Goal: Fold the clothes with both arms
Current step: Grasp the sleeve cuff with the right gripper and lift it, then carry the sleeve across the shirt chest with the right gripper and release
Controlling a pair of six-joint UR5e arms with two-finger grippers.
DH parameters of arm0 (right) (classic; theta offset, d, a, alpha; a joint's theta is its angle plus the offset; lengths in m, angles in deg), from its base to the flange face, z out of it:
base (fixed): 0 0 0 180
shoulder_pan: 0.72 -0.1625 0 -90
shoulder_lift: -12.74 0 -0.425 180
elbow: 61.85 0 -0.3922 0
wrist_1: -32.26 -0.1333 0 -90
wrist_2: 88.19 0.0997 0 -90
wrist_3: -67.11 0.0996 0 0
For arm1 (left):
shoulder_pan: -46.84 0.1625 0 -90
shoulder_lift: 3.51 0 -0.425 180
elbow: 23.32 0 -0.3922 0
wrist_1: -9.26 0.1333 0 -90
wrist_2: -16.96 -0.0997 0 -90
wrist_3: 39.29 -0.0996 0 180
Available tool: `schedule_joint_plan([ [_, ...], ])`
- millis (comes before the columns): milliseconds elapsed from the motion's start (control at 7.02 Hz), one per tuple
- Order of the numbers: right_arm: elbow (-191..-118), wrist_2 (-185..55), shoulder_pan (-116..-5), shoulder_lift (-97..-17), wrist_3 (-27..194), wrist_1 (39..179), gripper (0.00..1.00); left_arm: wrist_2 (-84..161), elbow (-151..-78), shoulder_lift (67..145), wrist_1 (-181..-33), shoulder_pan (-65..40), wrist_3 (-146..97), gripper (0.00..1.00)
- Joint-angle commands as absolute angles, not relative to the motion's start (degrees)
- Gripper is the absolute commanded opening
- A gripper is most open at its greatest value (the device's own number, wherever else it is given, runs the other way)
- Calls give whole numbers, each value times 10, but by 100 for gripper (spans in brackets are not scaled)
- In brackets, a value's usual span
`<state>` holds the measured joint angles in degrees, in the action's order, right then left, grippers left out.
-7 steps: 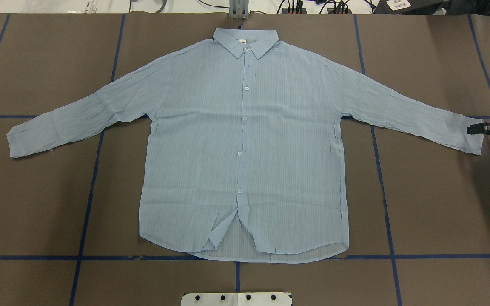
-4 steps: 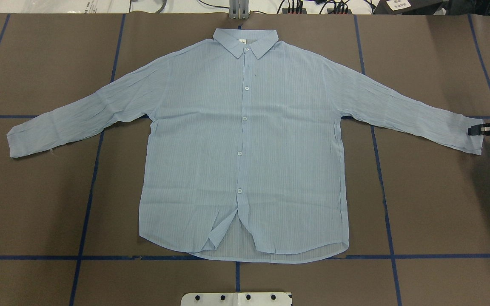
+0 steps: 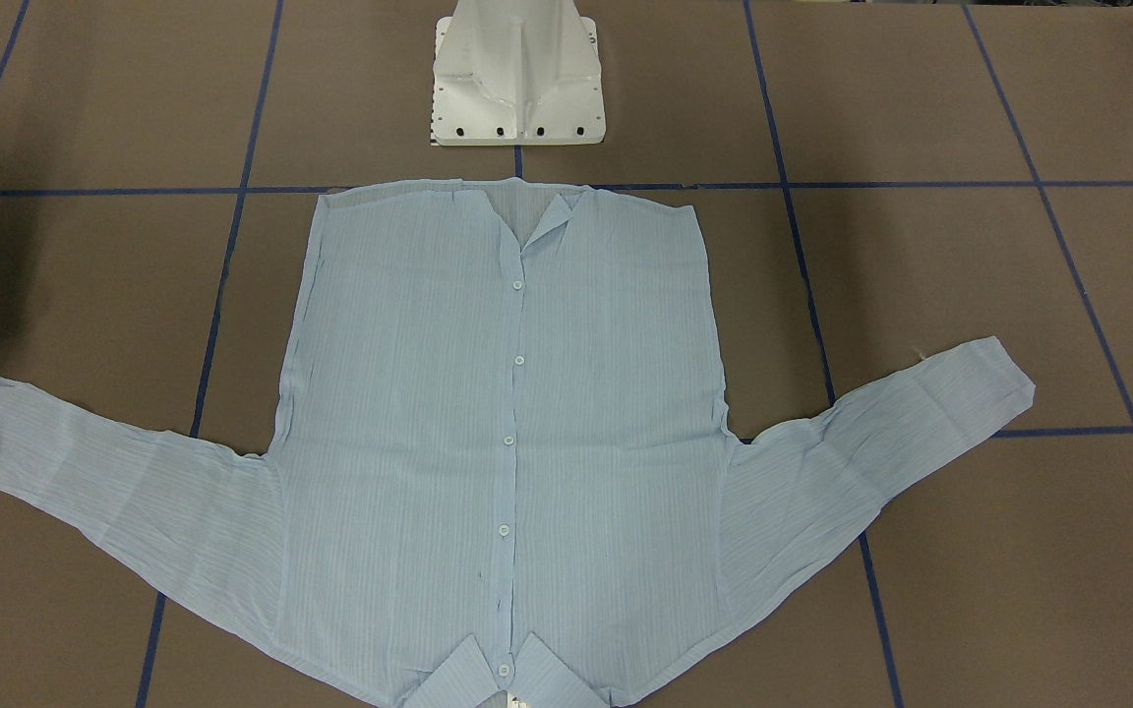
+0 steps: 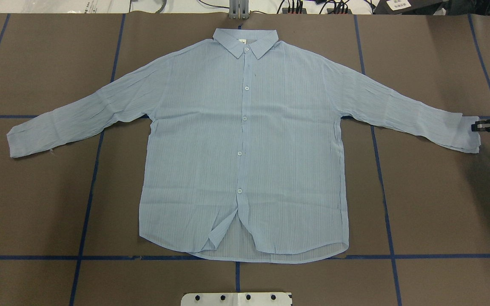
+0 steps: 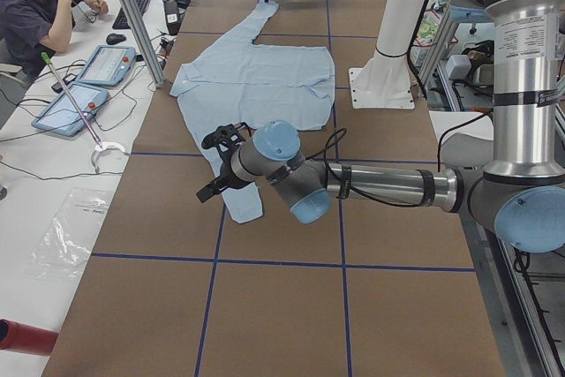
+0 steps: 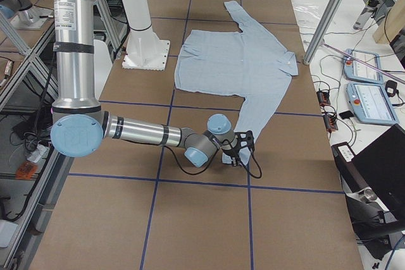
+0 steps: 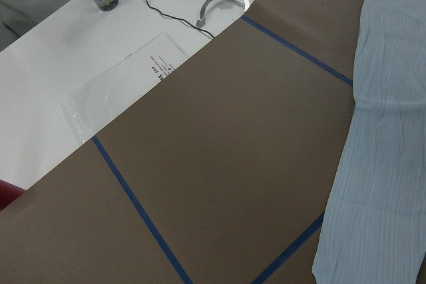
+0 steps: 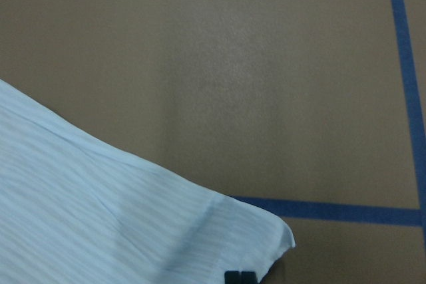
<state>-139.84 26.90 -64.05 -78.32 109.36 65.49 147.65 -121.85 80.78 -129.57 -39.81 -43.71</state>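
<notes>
The pale-blue shirt [image 4: 245, 148] lies flat and buttoned on the brown table, collar away from the robot and both sleeves spread out. My right gripper [image 4: 476, 126] is at the end of the right-hand sleeve cuff [image 4: 462, 136], shut on the cloth. In the right wrist view its dark fingertips [image 8: 240, 277] sit close together at the cuff's edge [image 8: 200, 231]. My left gripper [image 5: 214, 165] shows only in the exterior left view, hanging by the other cuff [image 5: 245, 205], and I cannot tell its state. The left wrist view shows that sleeve [image 7: 386, 164] but no fingers.
The white pedestal base [image 3: 517, 79] stands just past the shirt's hem. Blue tape lines [image 4: 87, 191] cross the table. Beyond the far edge are a white bench with a plastic bag [image 7: 126, 84], tablets [image 5: 66, 108], a seated person [image 5: 40, 6] and a metal post [image 6: 329, 14].
My right gripper has drifted a little inward, and the cuff's end has shifted and bunched with it. The rest of the shirt has not moved.
</notes>
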Motion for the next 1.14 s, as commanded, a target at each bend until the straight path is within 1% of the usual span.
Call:
schedule_joint_plan([
  [0,-1447,270,-672,-767,1095,663,0,1477,-1216,809,-1296,-398,-437,100],
  [143,-1466,263,-674,-739,1099,678,0,1477,-1214,810,-1296,-398,-437,100],
  [285,-1481,235,-670,-697,1160,708,0,1477,-1214,810,-1295,-398,-437,100],
  [428,-1484,181,-621,-648,1211,711,0,1477,-1214,810,-1295,-398,-437,100],
  [713,-1458,47,-503,-523,1249,723,0,1477,-1210,810,-1295,-398,-436,100],
  [855,-1456,-28,-460,-490,1311,729,0,1477,-1208,810,-1295,-398,-436,100],
  [998,-1450,-77,-423,-440,1328,744,0,1477,-1205,811,-1295,-398,-435,100],
])
